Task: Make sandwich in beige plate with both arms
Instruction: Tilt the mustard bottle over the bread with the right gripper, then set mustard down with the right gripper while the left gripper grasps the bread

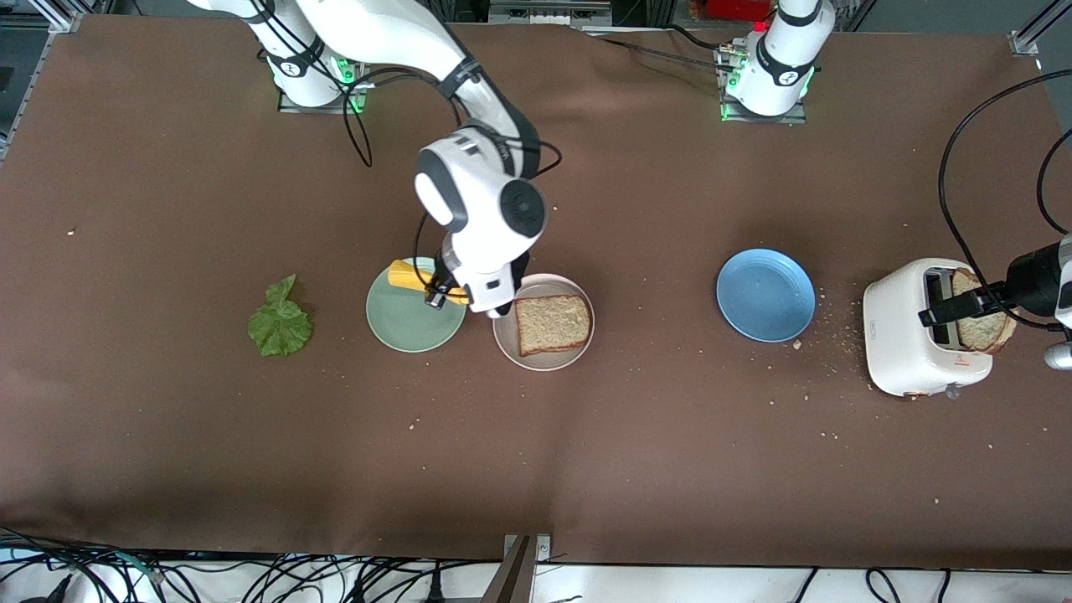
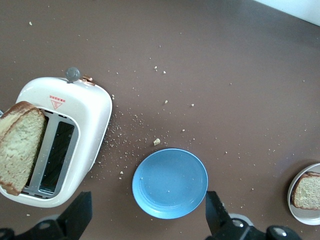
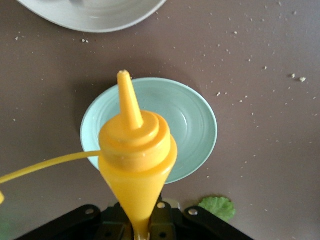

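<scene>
The beige plate (image 1: pixel 504 339) holds one toasted bread slice (image 1: pixel 553 323) near the table's middle. It also shows in the left wrist view (image 2: pixel 296 204) and the right wrist view (image 3: pixel 95 17). A second slice (image 1: pixel 981 322) stands out of the white toaster's (image 1: pixel 909 343) slot, also seen in the left wrist view (image 2: pixel 19 147). The lettuce leaf (image 1: pixel 280 322) lies on the table toward the right arm's end. My right gripper (image 1: pixel 440 293) is shut on a yellow squeeze bottle (image 3: pixel 135 150) over the mint-green plate (image 1: pixel 400 325). My left gripper (image 1: pixel 971 303) is open and empty in the air by the toaster.
A blue plate (image 1: pixel 765 295) sits empty between the beige plate and the toaster, with crumbs scattered around it. Black cables hang over the toaster at the left arm's end. The lettuce (image 3: pixel 216 207) shows beside the mint-green plate (image 3: pixel 192 125) in the right wrist view.
</scene>
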Motion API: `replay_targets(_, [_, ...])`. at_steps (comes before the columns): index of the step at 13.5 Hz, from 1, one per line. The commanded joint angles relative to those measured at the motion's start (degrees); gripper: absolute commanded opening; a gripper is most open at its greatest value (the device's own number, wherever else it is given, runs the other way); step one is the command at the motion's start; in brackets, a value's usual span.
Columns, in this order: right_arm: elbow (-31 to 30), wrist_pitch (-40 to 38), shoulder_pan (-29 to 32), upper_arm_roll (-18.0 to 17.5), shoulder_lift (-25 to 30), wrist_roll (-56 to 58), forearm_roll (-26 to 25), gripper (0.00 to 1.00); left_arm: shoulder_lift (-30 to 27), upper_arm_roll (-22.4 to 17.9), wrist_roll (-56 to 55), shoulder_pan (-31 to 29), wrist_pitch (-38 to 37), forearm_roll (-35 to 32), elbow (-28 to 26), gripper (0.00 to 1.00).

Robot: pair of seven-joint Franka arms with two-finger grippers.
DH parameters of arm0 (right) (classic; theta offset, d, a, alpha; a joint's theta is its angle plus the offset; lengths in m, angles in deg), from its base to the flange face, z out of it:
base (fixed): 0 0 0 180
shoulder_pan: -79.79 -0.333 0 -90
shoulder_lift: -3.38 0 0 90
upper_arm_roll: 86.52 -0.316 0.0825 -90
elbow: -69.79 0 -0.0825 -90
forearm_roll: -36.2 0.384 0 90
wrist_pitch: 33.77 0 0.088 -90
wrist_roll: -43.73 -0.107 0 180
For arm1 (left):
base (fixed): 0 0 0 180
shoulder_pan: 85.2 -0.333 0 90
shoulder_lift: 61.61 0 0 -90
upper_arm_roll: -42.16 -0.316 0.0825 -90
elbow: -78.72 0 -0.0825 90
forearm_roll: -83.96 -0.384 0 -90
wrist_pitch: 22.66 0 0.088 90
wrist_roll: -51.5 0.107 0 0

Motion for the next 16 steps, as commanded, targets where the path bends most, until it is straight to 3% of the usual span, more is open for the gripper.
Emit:
replay_targets(1, [-0.2,-2.6,8.1,-1.4,2.9,5.3,9.4,0.10,-0.4,0.2,0.7,0.2,-0.5,-2.0,-0.1,1.00])
replay_targets(3, [-0.3,-2.8,11.4,-1.4,3.0,13.0,16.5,0.10,-0.4,0.2,0.7,0.2,-0.5,-2.0,-0.1,1.00])
replay_targets(11, [-2.9,-6.0,24.7,-1.5,2.9,46.9,34.6,0.10,0.0,0.2,0.7,0.2,-0.5,-2.0,-0.4,1.00])
replay_targets(16, [-8.8,-9.0,33.3,-1.7,2.1,72.3,46.4,0.10,0.2,0.0,0.7,-0.7,-0.5,-2.0,-0.2,1.00])
